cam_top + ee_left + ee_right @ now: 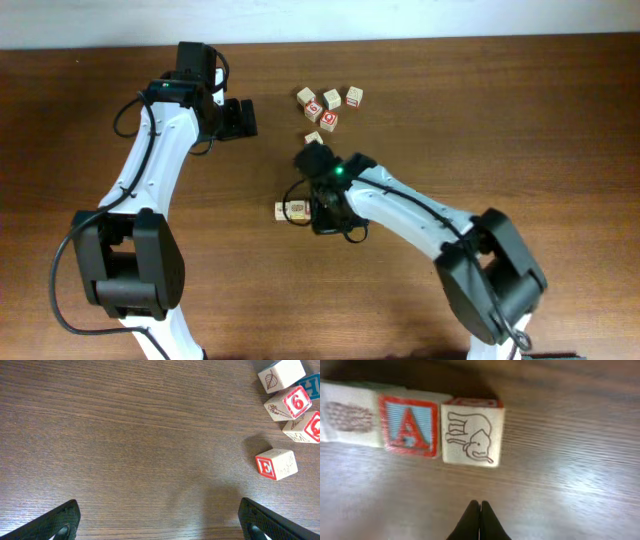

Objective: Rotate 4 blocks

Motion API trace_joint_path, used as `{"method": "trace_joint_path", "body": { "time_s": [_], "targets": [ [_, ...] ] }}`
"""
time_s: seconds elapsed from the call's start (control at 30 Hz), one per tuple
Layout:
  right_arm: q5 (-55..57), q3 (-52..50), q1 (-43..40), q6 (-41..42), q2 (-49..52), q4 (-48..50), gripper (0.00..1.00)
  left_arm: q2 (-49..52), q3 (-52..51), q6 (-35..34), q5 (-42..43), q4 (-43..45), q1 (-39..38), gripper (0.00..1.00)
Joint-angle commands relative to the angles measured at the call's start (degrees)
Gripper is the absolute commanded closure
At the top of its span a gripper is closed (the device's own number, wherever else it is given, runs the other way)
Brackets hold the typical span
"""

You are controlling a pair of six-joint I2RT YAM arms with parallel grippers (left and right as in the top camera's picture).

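Four small pale wooden alphabet cubes lie in a touching row [290, 210] near the middle of the dark brown wooden desk [520, 120]. The red-bordered A cube [409, 425], its letter on a pale blue face, sits second from the right. The cream elephant cube [471, 435] with a thin line drawing touches its right side, and a cream cube with blurred brownish print [347, 417] touches its left. The right pincer [480, 510] hangs just beside the row, clear of the elephant cube, its black tips pressed together on nothing. Farther back lies a loose cluster of similar wooden cubes [328, 108], among them a red "6" cube [290, 402] and, set a little apart, a red "E" cube [276, 464]. Left of that cluster the left pincer [160, 520] hangs over bare desk, jaws wide apart and empty.
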Motion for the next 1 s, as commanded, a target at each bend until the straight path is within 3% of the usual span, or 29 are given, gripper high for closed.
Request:
{"method": "trace_joint_path", "body": {
  "time_s": [0.0, 0.07, 0.13, 0.27, 0.3, 0.37, 0.4, 0.43, 0.5, 0.67, 0.7, 0.8, 0.83, 0.97],
  "targets": [
    [-0.66, 4.79, -3.98, -4.90, -12.70, -2.36, 0.91, -0.39, 0.68, 0.33, -0.44, -0.09, -0.17, 0.01],
    [-0.68, 4.79, -10.82, -9.97, -20.39, -3.87, 0.78, -0.39, 0.68, 0.33, -0.44, -0.09, -0.17, 0.01],
    [-1.11, 4.79, -17.44, -12.76, -23.41, -5.57, 0.57, -0.39, 0.68, 0.33, -0.44, -0.09, -0.17, 0.01],
    [-4.13, 4.39, -23.67, -13.33, -23.47, -6.99, 0.59, -0.39, 0.68, 0.31, 0.70, -0.11, -0.24, 0.01],
    [-6.62, 4.37, -23.67, -17.03, -22.47, -6.80, 0.59, -0.39, 0.68, 0.31, 4.17, -0.13, -0.28, 0.01],
    [-12.72, 4.37, -23.65, -22.05, -17.53, -5.90, 0.70, -0.39, 0.68, 0.33, 13.46, -1.46, -0.28, 0.01],
    [-17.40, 4.37, -23.63, -23.28, -12.98, -4.68, 0.78, -0.39, 0.68, 0.42, 13.03, -2.14, -0.28, 0.66],
    [-19.45, 4.37, -23.61, -23.26, -10.80, -4.20, 0.83, -0.39, 0.68, 0.33, 11.34, -4.07, -0.26, 1.00],
    [-22.91, 4.37, -23.52, -23.26, -4.81, -3.30, 0.96, -0.39, 0.55, 0.76, 11.13, -9.29, -0.17, 1.00],
    [-29.35, 4.02, -23.12, -26.32, 1.18, 0.28, 0.96, -0.59, -3.43, 8.26, 12.83, -9.64, -0.13, 1.00],
    [-29.38, 3.82, -23.34, -26.71, 1.18, 0.35, 0.96, -1.75, -6.40, 10.03, 16.68, -6.86, -0.11, 1.00],
    [-30.21, 1.01, -23.65, -27.34, 1.18, 2.89, 0.96, -9.33, -21.27, 9.66, 17.70, 7.06, -0.15, 1.00],
    [-31.39, -1.20, -23.65, -26.45, 1.18, 6.19, 0.96, -10.05, -25.75, 6.21, 17.68, 9.81, -0.17, 1.00],
    [-33.20, -7.69, -23.45, -21.94, 1.18, 15.08, 0.96, -10.03, -29.53, 4.37, 17.64, 11.30, -0.17, 1.00]
  ]
}}
